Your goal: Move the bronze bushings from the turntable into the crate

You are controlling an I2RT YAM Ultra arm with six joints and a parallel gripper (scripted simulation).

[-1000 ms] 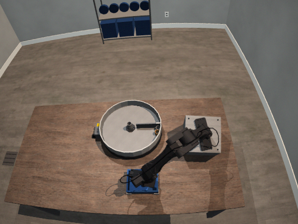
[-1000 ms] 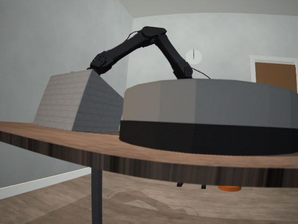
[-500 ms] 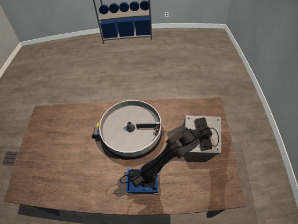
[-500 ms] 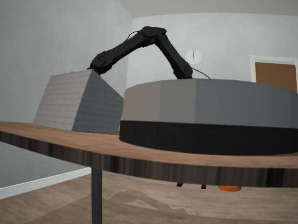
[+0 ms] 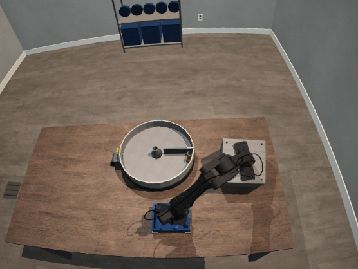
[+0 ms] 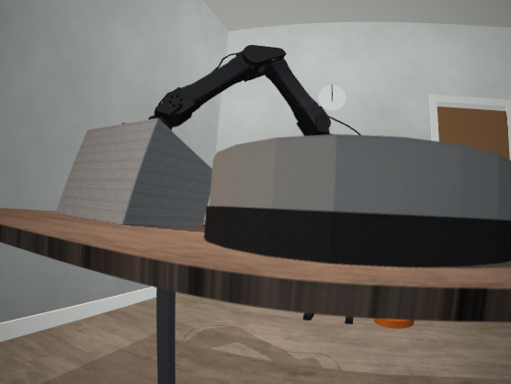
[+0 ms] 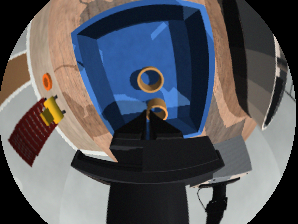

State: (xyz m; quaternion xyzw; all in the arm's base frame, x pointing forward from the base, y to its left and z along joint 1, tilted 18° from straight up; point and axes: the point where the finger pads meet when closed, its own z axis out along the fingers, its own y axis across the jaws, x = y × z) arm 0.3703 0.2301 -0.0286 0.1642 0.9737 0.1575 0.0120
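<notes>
The blue crate (image 5: 169, 222) stands on the table in front of the round grey turntable (image 5: 159, 155). My gripper (image 7: 147, 113) hangs over the crate's inside (image 7: 143, 63), shut on a bronze bushing (image 7: 157, 104) at its fingertips. A second bronze bushing (image 7: 150, 79) lies on the crate floor just beyond. In the overhead view the gripper (image 5: 161, 213) covers the crate's left part. On the turntable, two bronze bushings sit at the right rim by a dark bar (image 5: 176, 150). A grey steel piece (image 5: 156, 152) stands at the centre.
The arm's grey base block (image 5: 243, 162) stands right of the turntable. A small yellow and grey box (image 5: 116, 157) sits at the turntable's left rim. In the low side view the turntable wall (image 6: 358, 193) hides its contents. A shelf with blue bins (image 5: 149, 26) stands at the far wall.
</notes>
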